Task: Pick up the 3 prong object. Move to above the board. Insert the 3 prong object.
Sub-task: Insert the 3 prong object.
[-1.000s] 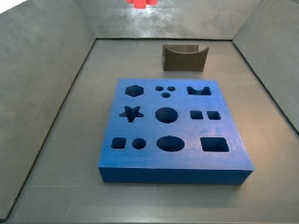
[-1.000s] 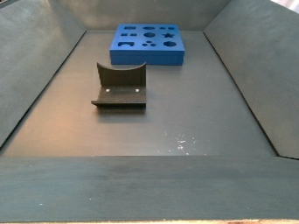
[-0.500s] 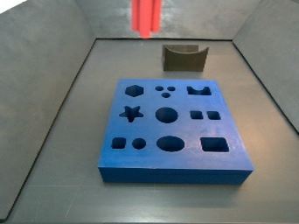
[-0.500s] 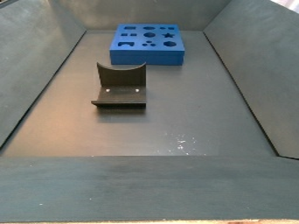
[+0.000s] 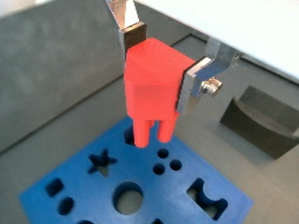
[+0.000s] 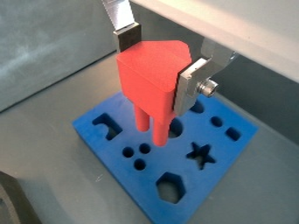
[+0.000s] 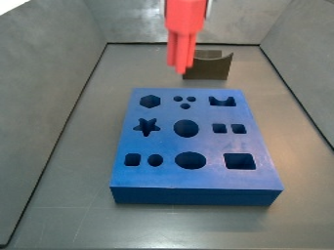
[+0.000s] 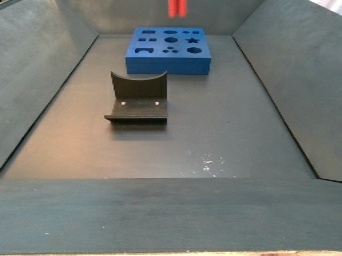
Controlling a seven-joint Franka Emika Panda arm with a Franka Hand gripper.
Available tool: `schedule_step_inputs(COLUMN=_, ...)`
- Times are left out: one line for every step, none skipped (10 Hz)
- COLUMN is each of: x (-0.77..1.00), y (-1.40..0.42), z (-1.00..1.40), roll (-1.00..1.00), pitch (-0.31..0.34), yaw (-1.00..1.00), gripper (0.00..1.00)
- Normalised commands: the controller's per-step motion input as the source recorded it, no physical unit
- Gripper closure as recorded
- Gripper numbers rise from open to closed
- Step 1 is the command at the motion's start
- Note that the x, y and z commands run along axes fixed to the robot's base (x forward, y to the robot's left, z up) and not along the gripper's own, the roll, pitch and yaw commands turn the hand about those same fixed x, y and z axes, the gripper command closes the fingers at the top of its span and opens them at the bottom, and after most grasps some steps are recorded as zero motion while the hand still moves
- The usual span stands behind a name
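The 3 prong object point(image 5: 152, 83) is a red-orange peg with a blocky top and prongs pointing down. My gripper point(image 5: 163, 63) is shut on its top, one silver finger on each side, as both wrist views show: gripper point(image 6: 160, 63), peg point(image 6: 152, 79). The peg hangs in the air over the board point(image 5: 70, 188), a thick blue slab with star, hexagon, round and square holes point(image 6: 228, 171). In a side view the peg point(image 7: 185, 34) is above the board's point(image 7: 196, 195) far edge, clear of it. It also shows high over the board point(image 8: 170, 65) in a side view point(image 8: 178, 8).
The dark fixture stands on the grey floor beyond the board's far end point(image 7: 206, 65) and shows in a side view point(image 8: 138, 100) and a wrist view point(image 5: 263, 122). Grey walls close in the floor on each side.
The peg has come down and to the right in the side view, from a small red patch at the top edge to hanging above the board's far edge.
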Motion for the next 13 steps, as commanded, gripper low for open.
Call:
schedule_step_inputs(x=0.40, y=0.12, z=-0.65, roll=0.12, pitch=0.000, yaw=0.05, gripper=1.00)
schedule_step_inputs(x=0.35, y=0.11, z=-0.65, roll=0.14, pitch=-0.029, yaw=0.01, gripper=1.00)
schedule_step_inputs(x=0.35, y=0.10, z=-0.63, roll=0.15, pitch=-0.014, yaw=0.01, gripper=1.00)
schedule_step_inputs(x=0.14, y=0.00, z=-0.48, roll=0.06, pitch=-0.069, yaw=0.00, gripper=1.00)
schedule_step_inputs(x=0.03, y=0.00, z=-0.42, roll=0.02, pitch=-0.083, yaw=0.00, gripper=1.00)
schedule_step_inputs(x=0.00, y=0.00, z=-0.05, roll=0.00, pitch=0.000, yaw=0.00, gripper=1.00)
schedule_step_inputs(x=0.00, y=0.00, z=-0.25, roll=0.03, pitch=0.000, yaw=0.03, gripper=1.00)
schedule_step_inputs(x=0.05, y=0.01, z=-0.33, roll=0.06, pitch=0.000, yaw=0.04, gripper=1.00)
schedule_step_inputs(x=0.08, y=0.01, z=-0.33, roll=0.03, pitch=0.000, yaw=0.04, gripper=1.00)
schedule_step_inputs(x=0.11, y=0.00, z=-0.22, roll=0.00, pitch=0.000, yaw=0.01, gripper=1.00)
schedule_step_inputs(x=0.08, y=0.03, z=-0.15, roll=0.01, pitch=0.000, yaw=0.01, gripper=1.00)
schedule_step_inputs(x=0.05, y=0.10, z=-0.16, roll=0.11, pitch=0.000, yaw=0.03, gripper=1.00)
schedule_step_inputs(x=0.00, y=0.16, z=-0.17, roll=0.19, pitch=0.017, yaw=0.04, gripper=1.00)
